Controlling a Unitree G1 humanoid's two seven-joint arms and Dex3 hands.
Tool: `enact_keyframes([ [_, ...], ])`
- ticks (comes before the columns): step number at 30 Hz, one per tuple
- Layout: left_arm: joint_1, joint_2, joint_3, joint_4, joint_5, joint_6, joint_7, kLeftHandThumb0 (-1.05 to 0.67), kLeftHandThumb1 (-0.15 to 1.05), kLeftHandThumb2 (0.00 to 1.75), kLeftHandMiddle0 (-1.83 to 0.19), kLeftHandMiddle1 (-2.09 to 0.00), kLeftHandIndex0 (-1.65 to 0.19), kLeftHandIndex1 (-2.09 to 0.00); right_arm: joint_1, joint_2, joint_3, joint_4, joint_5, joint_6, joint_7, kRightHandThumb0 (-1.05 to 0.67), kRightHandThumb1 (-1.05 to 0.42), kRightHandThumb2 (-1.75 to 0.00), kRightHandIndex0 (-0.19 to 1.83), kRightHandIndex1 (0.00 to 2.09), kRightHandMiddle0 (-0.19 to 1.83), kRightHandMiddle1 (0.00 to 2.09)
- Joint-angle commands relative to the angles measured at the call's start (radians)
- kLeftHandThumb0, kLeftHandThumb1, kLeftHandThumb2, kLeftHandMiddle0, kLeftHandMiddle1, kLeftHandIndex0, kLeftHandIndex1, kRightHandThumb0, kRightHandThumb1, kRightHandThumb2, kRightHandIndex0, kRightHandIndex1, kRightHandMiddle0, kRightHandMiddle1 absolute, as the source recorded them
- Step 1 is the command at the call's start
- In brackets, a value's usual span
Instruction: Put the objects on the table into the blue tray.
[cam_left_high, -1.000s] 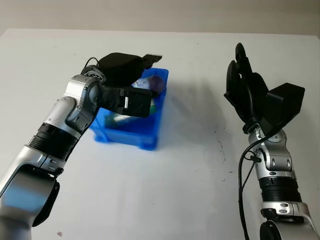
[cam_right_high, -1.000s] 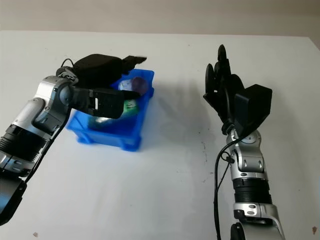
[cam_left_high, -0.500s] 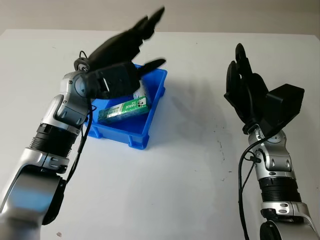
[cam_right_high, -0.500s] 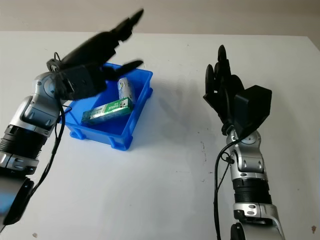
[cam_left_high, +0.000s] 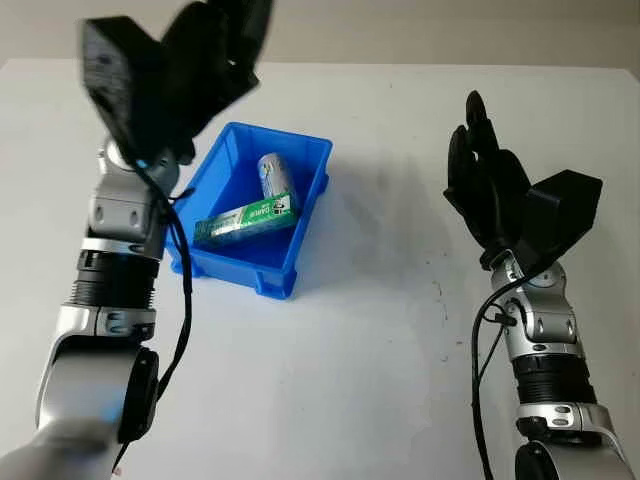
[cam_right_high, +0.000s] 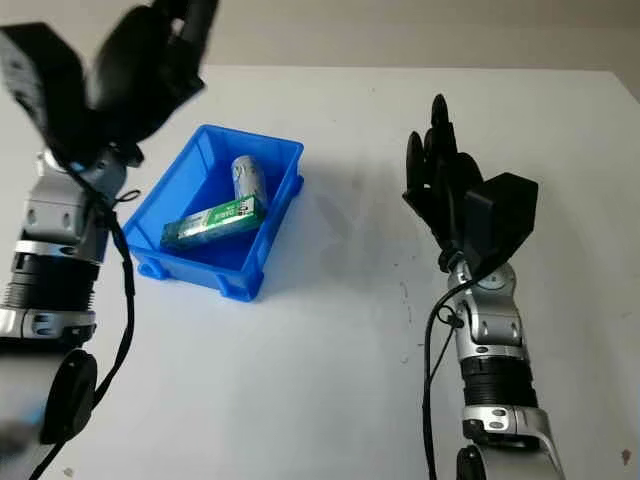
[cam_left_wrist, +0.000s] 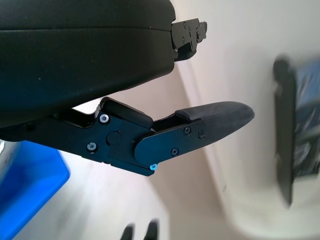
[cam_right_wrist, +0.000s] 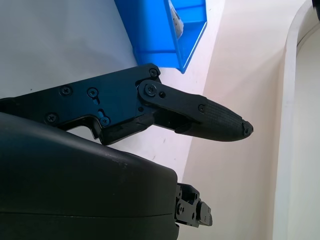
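Lifted off the blue tray (cam_left_high: 300, 255), left robot hand (cam_left_high: 205, 60) hangs empty upper left; right robot hand (cam_left_high: 485, 185) idles empty at right.

Bright even light, soft shadows on white table (cam_left_high: 380, 350), left hand (cam_left_high: 200, 60) motion-blurred

There was one blue tray (cam_left_high: 296, 262) on the tabletop (cam_left_high: 380, 340). Inside it there were two things: one green box (cam_left_high: 245, 219) and one grey can (cam_left_high: 274, 176). Two black hands were raised, one left (cam_left_high: 205, 60) and one right (cam_left_high: 482, 182).
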Motion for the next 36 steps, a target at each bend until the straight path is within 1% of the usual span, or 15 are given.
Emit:
enact_keyframes([
  [1, 0.054, -0.007, 0.028, -0.024, -0.016, -0.019, 0.016, -0.83, 1.05, 0.78, 0.19, -0.01, 0.19, 0.0, -0.016, 0.008, 0.005, -0.001, 0.0, -0.013, -0.003, -0.72, -1.05, -0.74, -0.19, 0.0, -0.19, 0.0],
  [6, 0.154, 0.024, 0.058, -0.068, -0.058, -0.043, -0.032, -0.8, 1.05, 0.81, 0.19, 0.0, 0.19, 0.0, -0.027, 0.016, 0.006, 0.002, 0.002, -0.007, -0.007, -0.72, -1.05, -0.75, -0.19, 0.0, -0.19, 0.0],
  [11, 0.252, 0.062, 0.076, -0.118, -0.034, -0.028, -0.014, -0.85, 1.05, 0.82, 0.19, 0.0, 0.19, 0.0, -0.036, 0.018, 0.009, 0.014, -0.002, -0.016, -0.011, -0.72, -1.05, -0.76, -0.19, 0.0, -0.19, 0.0],
  [14, 0.309, 0.065, 0.092, -0.133, -0.039, -0.021, 0.0, -0.85, 1.05, 0.8, 0.19, 0.0, 0.19, 0.0, -0.043, 0.02, 0.01, 0.023, -0.003, -0.022, -0.017, -0.71, -1.05, -0.76, -0.19, 0.0, -0.19, 0.0],
  [18, 0.373, 0.046, 0.112, -0.122, -0.049, -0.054, 0.013, -0.82, 1.05, 0.79, 0.19, 0.0, 0.19, 0.0, -0.057, 0.021, 0.011, 0.044, -0.002, -0.038, -0.017, -0.71, -1.05, -0.76, -0.19, 0.0, -0.19, 0.0],
  [27, 0.433, 0.031, 0.116, -0.077, -0.032, -0.13, 0.069, -0.84, 1.05, 0.75, 0.19, 0.0, 0.19, 0.0, -0.073, 0.022, 0.011, 0.073, 0.0, -0.055, -0.015, -0.71, -1.05, -0.76, -0.19, 0.0, -0.19, 0.0],
  [33, 0.441, 0.016, 0.097, -0.027, -0.026, -0.165, 0.076, -0.85, 1.05, 0.77, 0.19, 0.0, 0.19, 0.0, -0.076, 0.022, 0.01, 0.082, 0.004, -0.054, -0.008, -0.7, -1.05, -0.77, -0.19, 0.0, -0.19, 0.0],
  [36, 0.441, 0.009, 0.086, -0.022, -0.029, -0.176, 0.064, -0.85, 1.05, 0.78, 0.19, 0.0, 0.19, 0.0, -0.078, 0.023, 0.009, 0.089, 0.008, -0.061, -0.003, -0.7, -1.05, -0.76, -0.19, 0.0, -0.19, 0.0],
])
